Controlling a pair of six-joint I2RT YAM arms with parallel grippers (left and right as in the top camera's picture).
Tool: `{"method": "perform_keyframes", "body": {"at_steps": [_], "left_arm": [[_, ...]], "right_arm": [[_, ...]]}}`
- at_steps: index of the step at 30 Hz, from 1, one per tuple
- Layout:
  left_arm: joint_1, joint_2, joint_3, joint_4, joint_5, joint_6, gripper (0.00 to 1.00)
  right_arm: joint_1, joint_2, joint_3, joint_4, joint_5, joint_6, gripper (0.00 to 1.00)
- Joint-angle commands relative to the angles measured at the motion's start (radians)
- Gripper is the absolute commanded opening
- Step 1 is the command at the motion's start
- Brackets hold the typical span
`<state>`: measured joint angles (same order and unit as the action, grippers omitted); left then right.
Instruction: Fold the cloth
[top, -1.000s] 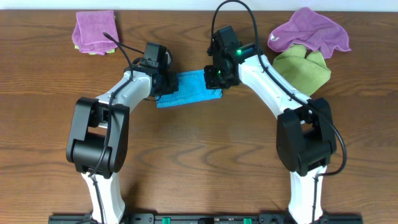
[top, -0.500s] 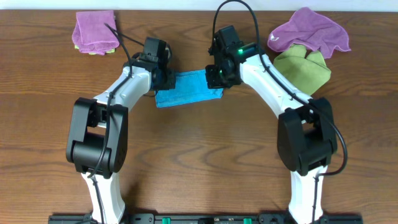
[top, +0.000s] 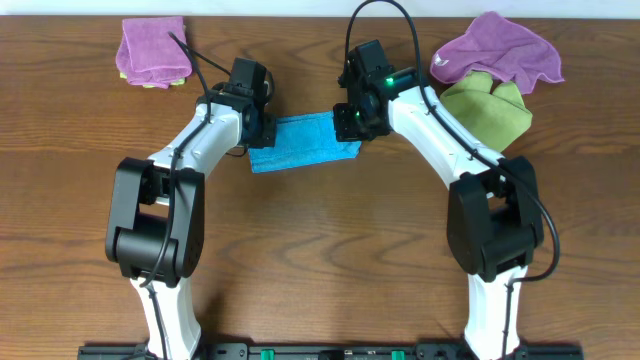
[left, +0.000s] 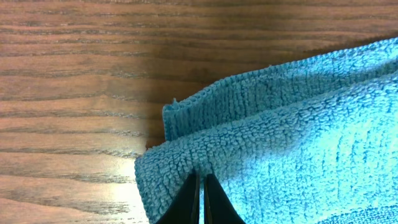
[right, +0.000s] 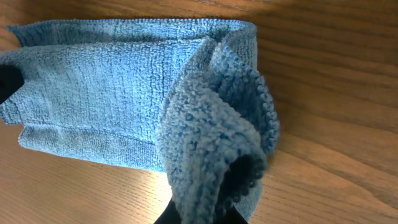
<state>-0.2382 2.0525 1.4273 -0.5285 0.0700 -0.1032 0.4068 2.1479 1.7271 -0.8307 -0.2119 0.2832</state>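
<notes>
A: Overhead, L to R: what lay where?
B: Folded purple cloth (top: 152, 50) far left. Bright sky-blue square microfibre cloth (top: 305, 145) sat mid-table betw. both arms. Crumpled purple cloth (top: 498, 50) and yellow-green cloth (top: 488, 112) touched, far right.
A: Grippers?
B: Left gripper (top: 262, 128) was shut and empty on top of the blue cloth, near its left edge. Right gripper (top: 350, 122) was clamped on its bunched right end.

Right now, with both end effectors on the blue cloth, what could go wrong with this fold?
The right end effector grips a bunched wad of the cloth, so the fold may land crooked. The left end effector pinches only a thin edge, which could slip free. The layers there sit offset.
</notes>
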Motion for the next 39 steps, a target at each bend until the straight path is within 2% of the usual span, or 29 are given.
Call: {"method": "perform_keyframes", "body": {"at_steps": [1, 14, 28, 32, 39], "left_arm": [[0.004, -0.020, 0.023, -0.007, -0.020, 0.014, 0.06], [0.027, -0.012, -0.022, 0.035, -0.049, -0.009, 0.06], [0.038, -0.011, -0.090, 0.076, 0.011, -0.048, 0.06], [0.043, -0.013, -0.074, 0.094, 0.008, -0.050, 0.06], [0.049, -0.021, 0.023, 0.022, -0.030, -0.027, 0.06]], "right_arm": [[-0.018, -0.027, 0.027, -0.003, 0.003, -0.012, 0.02], [-0.023, -0.027, 0.027, -0.005, 0.002, -0.019, 0.02], [-0.036, -0.027, 0.027, 0.003, 0.003, -0.019, 0.02], [-0.035, -0.027, 0.027, 0.004, 0.003, -0.019, 0.02], [-0.035, -0.027, 0.027, 0.004, 0.002, -0.019, 0.02]]}}
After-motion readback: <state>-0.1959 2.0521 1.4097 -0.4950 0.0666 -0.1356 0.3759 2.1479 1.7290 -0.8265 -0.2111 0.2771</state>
